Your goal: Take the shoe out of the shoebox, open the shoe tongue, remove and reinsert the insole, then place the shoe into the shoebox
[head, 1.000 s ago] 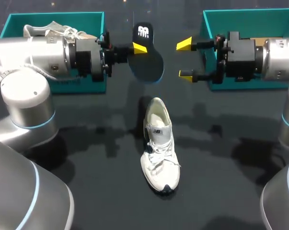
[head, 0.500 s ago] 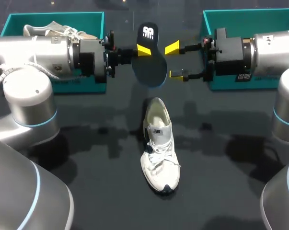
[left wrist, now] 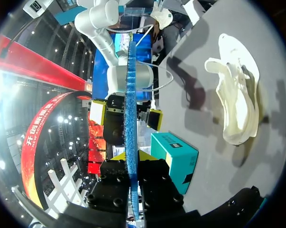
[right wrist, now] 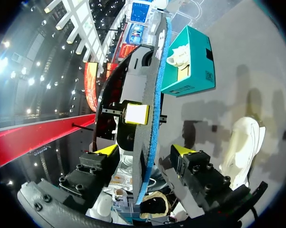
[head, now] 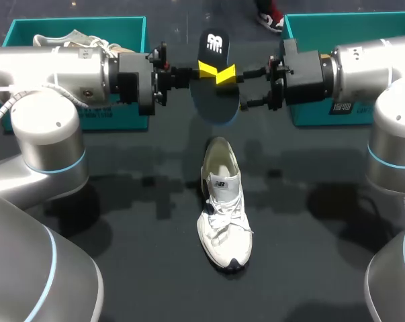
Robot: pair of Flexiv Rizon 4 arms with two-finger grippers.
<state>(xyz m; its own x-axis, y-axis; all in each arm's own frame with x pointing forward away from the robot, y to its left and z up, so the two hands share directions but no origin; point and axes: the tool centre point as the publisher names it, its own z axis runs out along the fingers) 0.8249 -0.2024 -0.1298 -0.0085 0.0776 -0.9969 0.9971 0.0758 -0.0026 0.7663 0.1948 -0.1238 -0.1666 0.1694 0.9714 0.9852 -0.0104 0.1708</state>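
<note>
While the left hand [head: 206, 68] pinches the dark insole [head: 214, 100] at mid-length and holds it above the counter [head: 121, 221], the insole's long axis runs away from me, logo end farthest. The right hand [head: 233, 87] stands open, its fingers [right wrist: 183, 151] straddling the insole with gaps on both sides. Just nearer lies the white shoe [head: 223, 201], resting on its sole, toe toward me, heel toward the insole. The head view hides the left hand's rear finger behind the insole.
</note>
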